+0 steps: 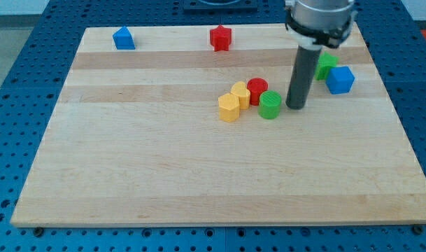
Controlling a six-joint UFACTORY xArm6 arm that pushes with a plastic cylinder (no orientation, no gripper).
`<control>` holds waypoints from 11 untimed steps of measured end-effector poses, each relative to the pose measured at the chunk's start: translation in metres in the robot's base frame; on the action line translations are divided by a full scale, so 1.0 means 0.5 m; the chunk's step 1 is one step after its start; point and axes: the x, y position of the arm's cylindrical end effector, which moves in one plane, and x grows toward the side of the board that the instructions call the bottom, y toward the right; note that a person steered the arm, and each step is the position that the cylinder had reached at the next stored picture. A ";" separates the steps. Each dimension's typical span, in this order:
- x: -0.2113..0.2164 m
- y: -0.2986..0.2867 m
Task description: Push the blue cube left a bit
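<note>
The desk (199,175) is a pale wooden board that fills most of the view, and everything on it is placed here from my tip (295,106), the lower end of the dark rod; the arm carries no fingers at all, so there is nothing to be apart, together or clamped.

The blue cube (341,79) lies up and toward the view's right of my tip, near it but apart. That is the relation the coming move turns on, as I judge it: to send the cube toward the view's left, my tip would need to stand on the cube's far, right-hand side, and at present it stands on the left-hand side.

A green block (327,64) lies just beside the cube on its upper left, partly hidden by the rod; a leftward push may well run the cube into it.

Just to the view's left of my tip sits a green cylinder (270,105), then a red cylinder (257,89) and two yellow blocks (234,102), all close together.

Well away toward the view's top left are a red block (220,38) and a second blue block (124,38).
</note>
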 end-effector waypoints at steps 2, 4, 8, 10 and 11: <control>0.009 0.206; -0.049 0.292; -0.128 0.199; -0.129 0.125; -0.129 0.109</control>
